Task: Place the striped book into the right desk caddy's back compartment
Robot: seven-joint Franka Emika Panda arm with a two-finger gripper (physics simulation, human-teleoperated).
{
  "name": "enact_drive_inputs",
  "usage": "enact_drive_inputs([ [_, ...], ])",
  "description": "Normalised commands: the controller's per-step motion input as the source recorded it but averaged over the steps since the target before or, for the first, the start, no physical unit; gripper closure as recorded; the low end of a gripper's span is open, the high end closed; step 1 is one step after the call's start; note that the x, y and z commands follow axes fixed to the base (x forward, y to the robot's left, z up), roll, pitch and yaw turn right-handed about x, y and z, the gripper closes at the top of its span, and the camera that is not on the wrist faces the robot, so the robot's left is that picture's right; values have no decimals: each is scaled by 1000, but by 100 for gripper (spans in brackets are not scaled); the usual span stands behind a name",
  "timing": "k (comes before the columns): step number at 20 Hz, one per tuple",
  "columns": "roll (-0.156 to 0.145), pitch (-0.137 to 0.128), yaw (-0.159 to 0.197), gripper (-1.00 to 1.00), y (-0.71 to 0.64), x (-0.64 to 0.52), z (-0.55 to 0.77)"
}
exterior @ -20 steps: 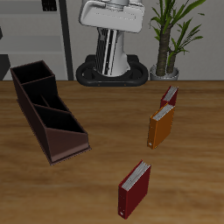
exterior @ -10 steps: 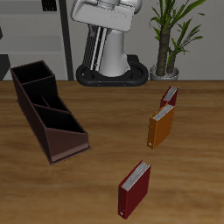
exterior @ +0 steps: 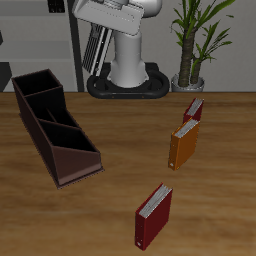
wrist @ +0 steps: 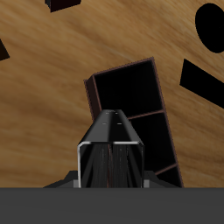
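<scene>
The striped book [exterior: 92, 43] hangs high above the table's back, in front of the robot's base, with my gripper [exterior: 100, 22] shut on its upper part. In the wrist view the striped book [wrist: 111, 150] shows edge-on, reaching out from the hand over the right desk caddy [wrist: 131, 92]. The right desk caddy [exterior: 55, 125] lies on the table, a long dark box with three sections and maroon sloped sides. Its back compartment [exterior: 33, 88] is the tall-walled end farthest from the table's front edge. The book is well above the caddy and off to its side.
A dark red book [exterior: 153, 215] stands near the table's front edge. An orange book [exterior: 182, 145] and another dark red book [exterior: 193, 108] stand farther back. A potted plant [exterior: 190, 70] and the robot's base [exterior: 128, 82] are at the back.
The gripper has carried the striped book sideways toward the caddy's side of the table, rising and tilting a little. Nothing on the table has moved.
</scene>
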Motion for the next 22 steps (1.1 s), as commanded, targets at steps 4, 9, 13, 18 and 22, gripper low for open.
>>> enact_drive_inputs([
  [4,-50,7,16,100,-215,-67,62],
  [9,-72,-10,12,100,-433,-30,96],
  [13,-27,-6,13,100,-186,-15,28],
  [18,20,28,30,100,-189,52,3],
  [22,20,-3,33,100,-84,97,40],
])
